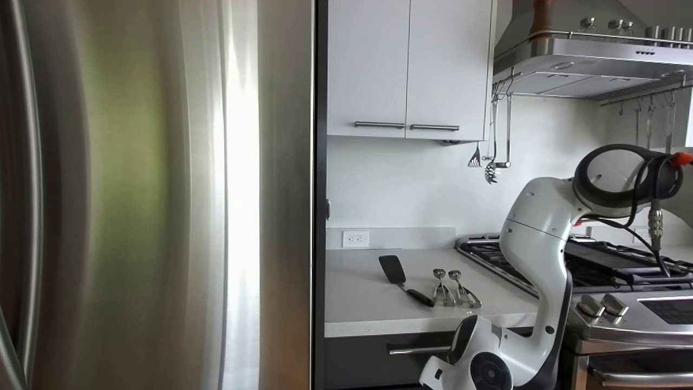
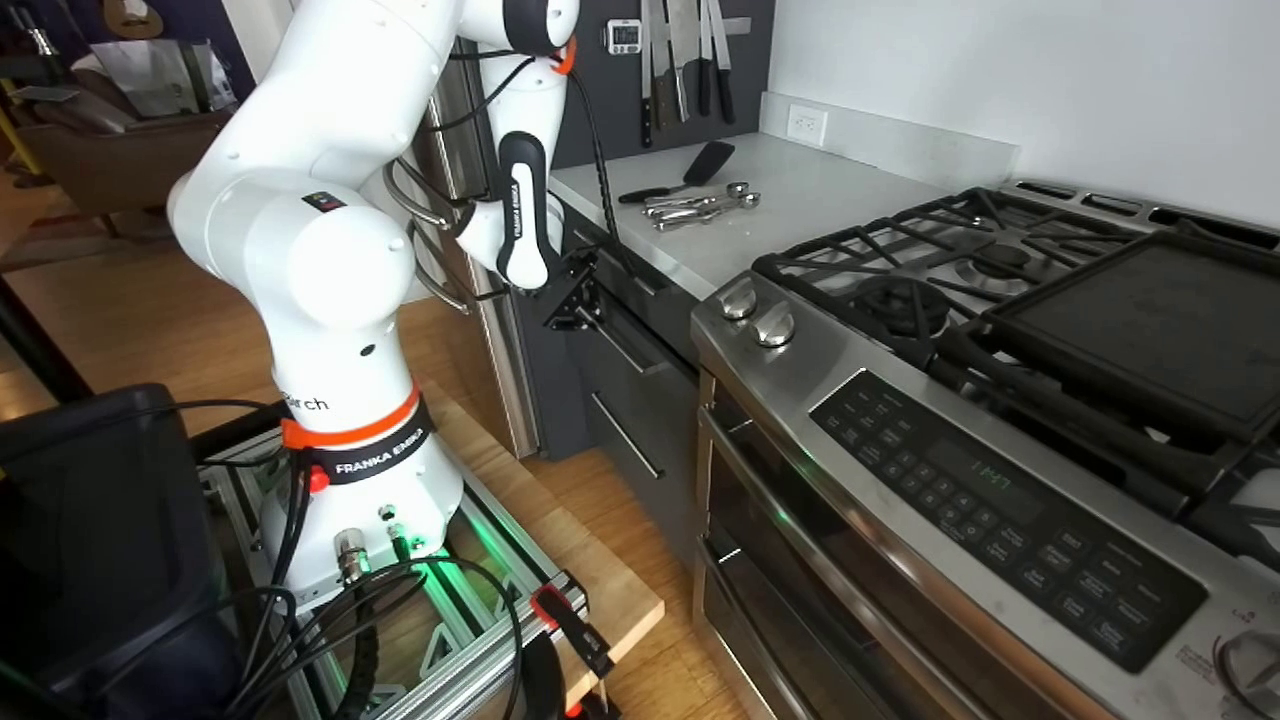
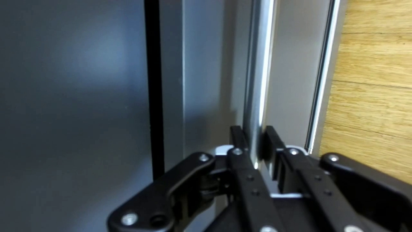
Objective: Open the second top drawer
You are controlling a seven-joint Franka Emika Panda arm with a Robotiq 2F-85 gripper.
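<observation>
The second top drawer (image 3: 207, 74) is sitting below the countertop (image 2: 810, 185) and directly before the gripper (image 3: 255, 135), whose fingers (image 3: 237, 138) are pinching its silver bar handle (image 3: 263, 64). In the wrist view they are partly hiding the handle. In an exterior view, the frame's bottom edge is cutting off the arm (image 1: 536, 211).

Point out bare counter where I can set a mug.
The counter is bare between the refrigerator and the spatula, and between the two scoops and the cooktop. It is crowded mid-counter, where spatula and scoops lie close together. Below the counter, the gripper straddles the second drawer's handle.
</observation>
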